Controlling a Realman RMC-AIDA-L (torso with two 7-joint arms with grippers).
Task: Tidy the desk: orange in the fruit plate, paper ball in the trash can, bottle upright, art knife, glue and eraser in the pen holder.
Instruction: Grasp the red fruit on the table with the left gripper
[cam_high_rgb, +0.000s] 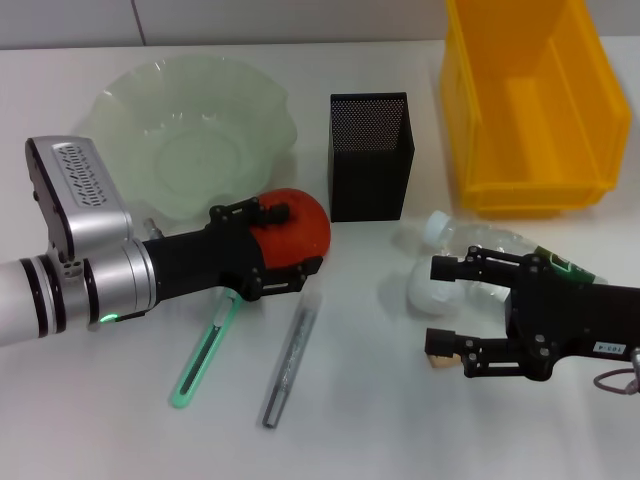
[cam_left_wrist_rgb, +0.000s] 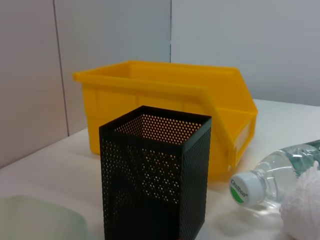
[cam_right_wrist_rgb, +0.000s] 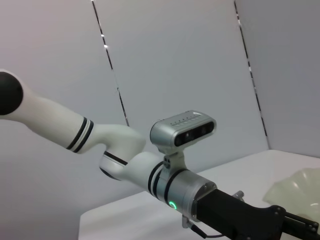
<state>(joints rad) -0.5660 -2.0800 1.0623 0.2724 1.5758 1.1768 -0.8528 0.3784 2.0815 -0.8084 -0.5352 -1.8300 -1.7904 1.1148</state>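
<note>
So far nothing is put away. The left gripper has its open fingers around the orange, just beside the empty fruit plate. The right gripper hangs wide open, holding nothing, over the bottle, which lies on its side on the tabletop. The paper ball, eraser, art knife and glue wait there too. The pen holder and trash can look empty.

red-orange orange, yellow trash can, black mesh pen holder
</note>
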